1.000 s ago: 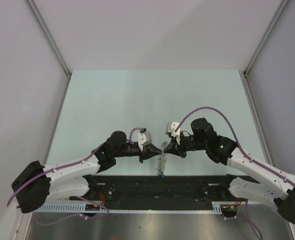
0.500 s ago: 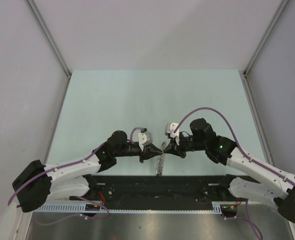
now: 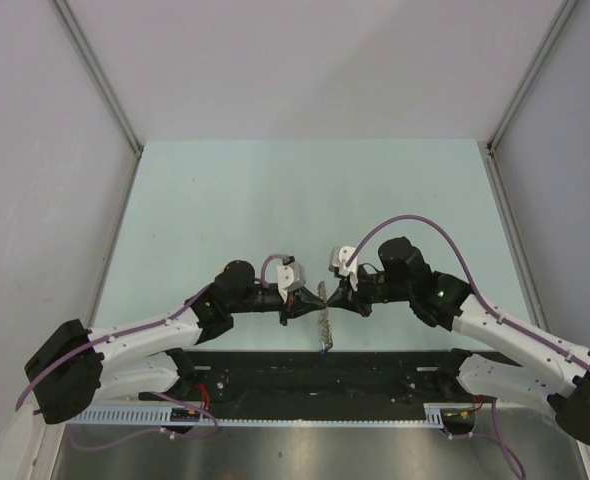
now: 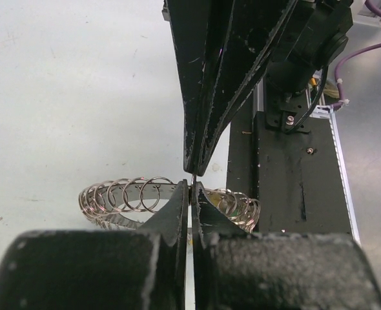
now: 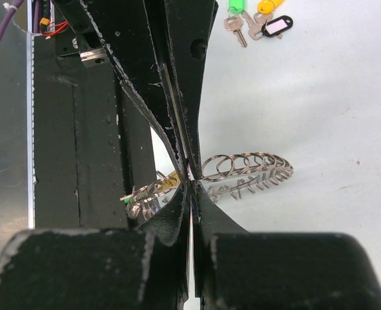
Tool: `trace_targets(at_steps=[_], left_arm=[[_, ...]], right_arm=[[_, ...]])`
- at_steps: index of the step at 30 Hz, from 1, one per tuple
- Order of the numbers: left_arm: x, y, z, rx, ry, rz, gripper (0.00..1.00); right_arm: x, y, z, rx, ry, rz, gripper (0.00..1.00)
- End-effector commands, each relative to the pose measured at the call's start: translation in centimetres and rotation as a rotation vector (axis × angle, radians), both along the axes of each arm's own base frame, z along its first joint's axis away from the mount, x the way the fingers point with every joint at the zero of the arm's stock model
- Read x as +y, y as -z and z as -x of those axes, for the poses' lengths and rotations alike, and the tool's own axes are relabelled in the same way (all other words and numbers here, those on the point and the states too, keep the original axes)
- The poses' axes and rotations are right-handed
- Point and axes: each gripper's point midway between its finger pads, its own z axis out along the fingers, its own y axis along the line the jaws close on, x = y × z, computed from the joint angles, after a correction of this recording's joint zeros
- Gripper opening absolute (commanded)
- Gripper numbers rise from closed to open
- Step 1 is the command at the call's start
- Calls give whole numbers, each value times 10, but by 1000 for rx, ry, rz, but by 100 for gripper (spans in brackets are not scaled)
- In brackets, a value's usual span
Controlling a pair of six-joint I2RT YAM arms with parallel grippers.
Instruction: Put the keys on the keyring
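The keyring [image 3: 322, 318] is a long chain of thin metal rings, held up above the table's near edge between my two arms. My left gripper [image 4: 192, 187] is shut on one ring, seen edge-on at its tips. My right gripper [image 5: 190, 184] is shut on the same spot from the other side, tip to tip with the left fingers [image 5: 177, 71]. The chain [image 5: 248, 165] arcs out to both sides. Yellow [image 5: 171, 184] and green [image 5: 124, 200] bits hang among the rings at one end. Loose keys [image 5: 258, 19] with green, yellow and white heads lie on the table.
The black base plate [image 3: 375, 365] runs along the near edge, right under the chain's lower end. Purple cables loop over both wrists. The pale green tabletop [image 3: 305, 200] stretches away behind the grippers. Grey walls close in on the left and right.
My left gripper's jaws have closed on the ring. The chain has swung a little and now looks narrower from above. The right arm has stayed put.
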Motion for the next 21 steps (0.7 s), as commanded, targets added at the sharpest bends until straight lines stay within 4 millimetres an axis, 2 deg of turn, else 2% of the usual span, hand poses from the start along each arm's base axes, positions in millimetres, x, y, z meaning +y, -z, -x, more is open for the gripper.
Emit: trace_targets(at_steps=[1, 5, 9, 15, 21], left_arm=[[-7, -28, -1, -42, 8, 73, 0], [-3, -36, -5, -57, -35, 116, 0], [1, -39, -8, -61, -71, 135, 0], [3, -42, -8, -69, -76, 144, 1], [4, -43, -6, -77, -69, 152, 0]], right_arm=[[7, -40, -9, -73, 36, -91, 0], [1, -50, -16, -75, 102, -122, 13], [-6, -49, -20, -77, 148, -143, 17], [-4, -44, -13, -49, 114, -156, 28], [-4, -40, -11, -44, 103, -154, 30]])
